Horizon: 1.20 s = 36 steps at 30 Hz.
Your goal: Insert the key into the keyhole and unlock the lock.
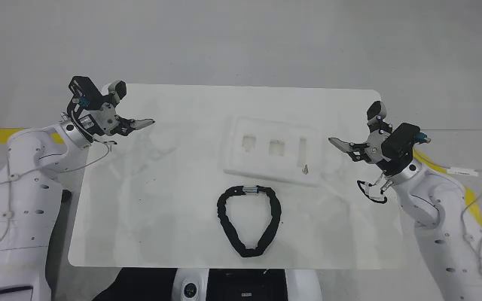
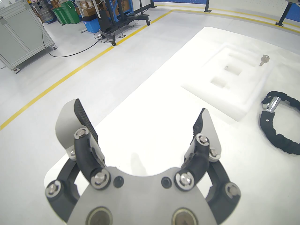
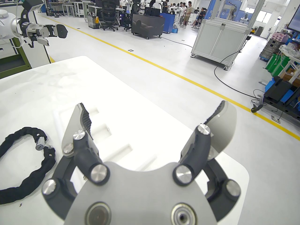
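Left gripper (image 1: pixel 144 123) hangs with its jaws spread and nothing held over the far left corner of the table (image 1: pixel 151 218); right gripper (image 1: pixel 337 143) hangs likewise parted and unladen near the right edge. Mid-table, toward the far edge, lies a white foam tray (image 1: pixel 256 164); the black chain lock (image 1: pixel 248 190) lies looped shut just beside the tray's near edge; the key (image 1: pixel 306 168) rests on the tray's near right corner.

We see a small silver key (image 1: pixel 306 168) lying flat, near the right gripper (image 1: pixel 336 142) and well apart from the left gripper (image 1: pixel 147 122). The lock (image 1: pixel 277 214), a black-sleeved chain closed into a loop by its silver cylinder (image 1: pixel 246 190), lies between both grippers, touching neither.
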### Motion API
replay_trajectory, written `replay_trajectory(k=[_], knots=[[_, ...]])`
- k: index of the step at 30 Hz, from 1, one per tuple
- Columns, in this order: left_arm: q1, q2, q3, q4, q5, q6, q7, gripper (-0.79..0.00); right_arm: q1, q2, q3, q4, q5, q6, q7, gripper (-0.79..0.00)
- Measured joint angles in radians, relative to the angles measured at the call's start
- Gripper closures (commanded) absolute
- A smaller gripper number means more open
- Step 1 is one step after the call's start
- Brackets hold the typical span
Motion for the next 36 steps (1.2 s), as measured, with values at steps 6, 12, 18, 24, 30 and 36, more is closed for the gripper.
replay_trajectory(k=[6, 12, 18, 24, 30, 36], knots=[[0.000, 0.000, 0.000, 0.000, 0.000, 0.000, 0.000, -0.784, 0.000, 0.000, 0.000, 0.000, 0.000, 0.000, 0.000, -0.784], [0.000, 0.000, 0.000, 0.000, 0.000, 0.000, 0.000, -0.784, 0.000, 0.000, 0.000, 0.000, 0.000, 0.000, 0.000, -0.784], [0.000, 0.000, 0.000, 0.000, 0.000, 0.000, 0.000, -0.785, 0.000, 0.000, 0.000, 0.000, 0.000, 0.000, 0.000, -0.784], [0.000, 0.000, 0.000, 0.000, 0.000, 0.000, 0.000, -0.785, 0.000, 0.000, 0.000, 0.000, 0.000, 0.000, 0.000, -0.785], [0.000, 0.000, 0.000, 0.000, 0.000, 0.000, 0.000, -0.785, -0.007, -0.001, -0.015, -0.029, 0.065, -0.008, 0.123, -0.785], [0.000, 0.000, 0.000, 0.000, 0.000, 0.000, 0.000, -0.785, 0.004, 0.004, -0.040, -0.077, 0.250, -0.017, 0.432, -0.785]])
